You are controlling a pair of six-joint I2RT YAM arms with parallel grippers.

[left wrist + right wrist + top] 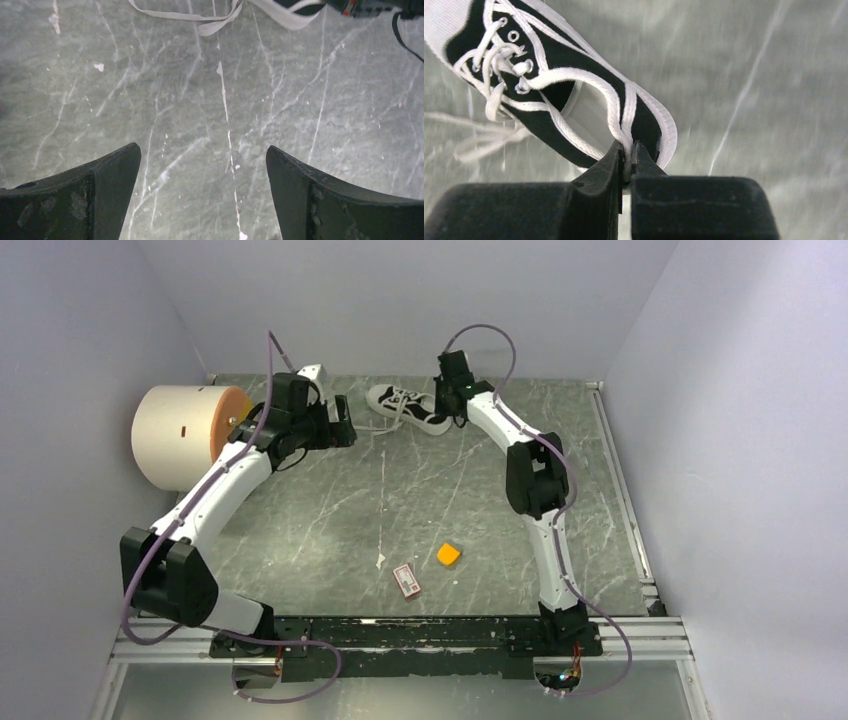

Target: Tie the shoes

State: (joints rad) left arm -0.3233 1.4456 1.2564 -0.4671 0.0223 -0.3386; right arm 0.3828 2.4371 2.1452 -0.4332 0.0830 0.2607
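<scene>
Gripping a shoelace over the heel end of the sneaker (574,60), the right gripper (628,152) has its fingers pressed together on the white strand at the heel collar. Only the right wrist view shows this contact.

The top view places the sneaker at the far middle of the table (330,510), toe pointing left and heel at the right gripper. In that view the pinch itself is hidden by the wrist.

The left gripper (202,155) is spread wide and holds nothing. The left wrist view shows bare table between its fingers and the loose laces (215,22) lying flat beyond the fingertips.

Only the top view shows the orange block (448,554) and the red-and-white card (407,579), both near the arm bases and well apart from the sneaker. It also shows a large cream cylinder (180,435) at the left wall.
</scene>
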